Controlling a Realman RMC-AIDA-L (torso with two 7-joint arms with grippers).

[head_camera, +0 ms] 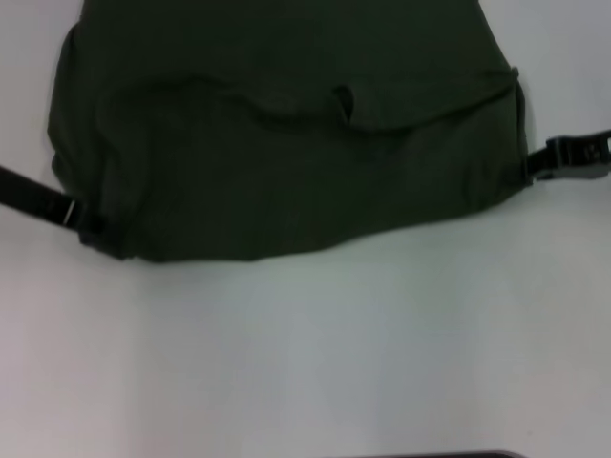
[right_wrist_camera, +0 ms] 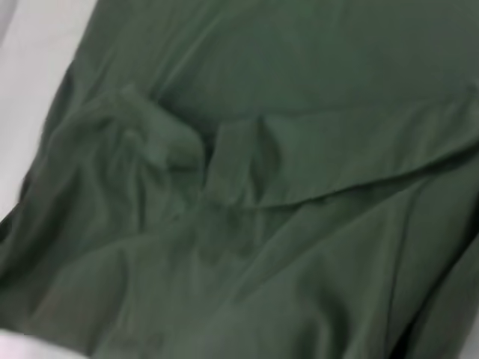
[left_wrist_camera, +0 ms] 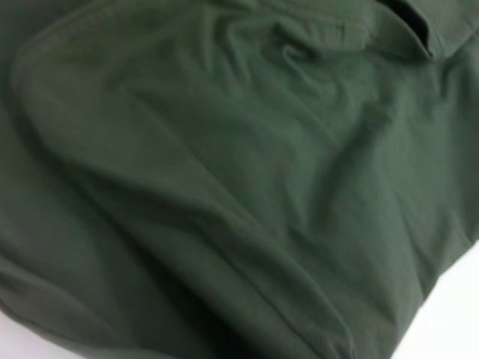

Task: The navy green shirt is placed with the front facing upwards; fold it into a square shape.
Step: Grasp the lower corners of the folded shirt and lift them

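The left gripper (head_camera: 84,221) is reaching in low from the left side of the head view and is meeting the near left corner of the navy green shirt (head_camera: 286,143); its tips are lying under or against the dark cloth, so it is not possible to tell how far it is open or whether it is holding the fabric. The right gripper (head_camera: 535,164) is coming in from the right and is touching the shirt's right edge, and it is nearly closed. Between the two grippers the shirt is lying spread across the far part of the white desk (head_camera: 315,353), running out of view at the top. A fold of cloth is crossing the middle with a small pucker in it. Both wrist views are showing only wrinkled green cloth close up, with a sliver of desk at the corners.
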